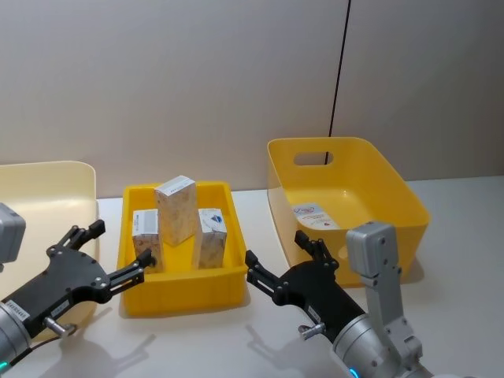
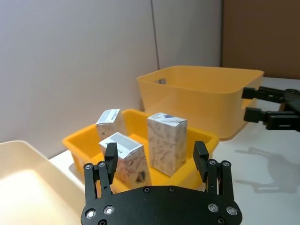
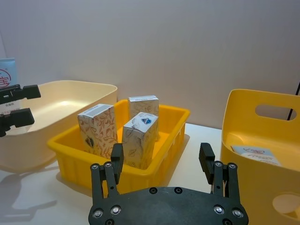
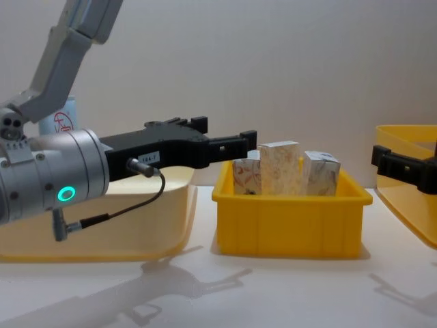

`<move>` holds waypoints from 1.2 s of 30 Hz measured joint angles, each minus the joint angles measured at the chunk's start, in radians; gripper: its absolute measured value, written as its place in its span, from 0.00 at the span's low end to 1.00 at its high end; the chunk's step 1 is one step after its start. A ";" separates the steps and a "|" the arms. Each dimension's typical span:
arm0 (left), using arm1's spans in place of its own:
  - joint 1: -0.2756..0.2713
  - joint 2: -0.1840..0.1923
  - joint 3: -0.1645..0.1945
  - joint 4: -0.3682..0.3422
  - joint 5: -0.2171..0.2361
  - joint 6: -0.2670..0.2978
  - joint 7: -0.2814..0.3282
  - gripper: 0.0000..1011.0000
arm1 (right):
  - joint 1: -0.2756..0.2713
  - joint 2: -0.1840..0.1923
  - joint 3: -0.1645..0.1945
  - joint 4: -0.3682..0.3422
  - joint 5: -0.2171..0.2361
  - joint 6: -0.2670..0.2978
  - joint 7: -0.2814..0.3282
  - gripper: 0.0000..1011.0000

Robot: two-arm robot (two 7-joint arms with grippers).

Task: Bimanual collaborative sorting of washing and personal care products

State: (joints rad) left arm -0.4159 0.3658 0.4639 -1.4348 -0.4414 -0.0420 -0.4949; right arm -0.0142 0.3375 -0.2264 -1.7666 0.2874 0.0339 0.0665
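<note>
A white table (image 1: pixel 197 350) carries a cream bin (image 1: pixel 47 197), yellow tray (image 1: pixel 181 302) and yellow basket (image 1: pixel 358 161).

Silver-grey arms (image 4: pixel 37 171) with a green ring light (image 4: pixel 66 194) bear black screw-studded left tool (image 2: pixel 155 150) and right tool (image 3: pixel 161 151)

Plain grey wall (image 1: pixel 157 79), white tabletop (image 1: pixel 472 206)

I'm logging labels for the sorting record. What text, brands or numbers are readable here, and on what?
"184-1", as best it reads: white sticker on the left gripper.
Upright light-blue tube: red round logo, characters too blurred to read.
Light-blue product in the deep yellow bin: red logo, unreadable.
Cartons: blue emblem, print too small.
Arm sticker, head view: too small.
</note>
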 joint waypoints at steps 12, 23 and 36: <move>0.060 0.006 -0.003 -0.064 0.080 0.019 0.161 0.99 | 0.000 0.000 0.001 0.000 0.000 0.000 0.000 0.99; 0.111 0.010 -0.006 -0.119 0.149 0.036 0.299 0.99 | 0.017 -0.005 0.000 0.010 -0.004 0.003 0.006 0.99; 0.169 0.016 -0.009 -0.181 0.227 0.054 0.455 0.99 | 0.102 -0.025 -0.014 0.068 -0.019 0.029 0.032 0.99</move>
State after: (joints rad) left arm -0.2468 0.3816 0.4547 -1.6160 -0.2145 0.0116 -0.0398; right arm 0.0880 0.3122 -0.2402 -1.6983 0.2682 0.0627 0.0982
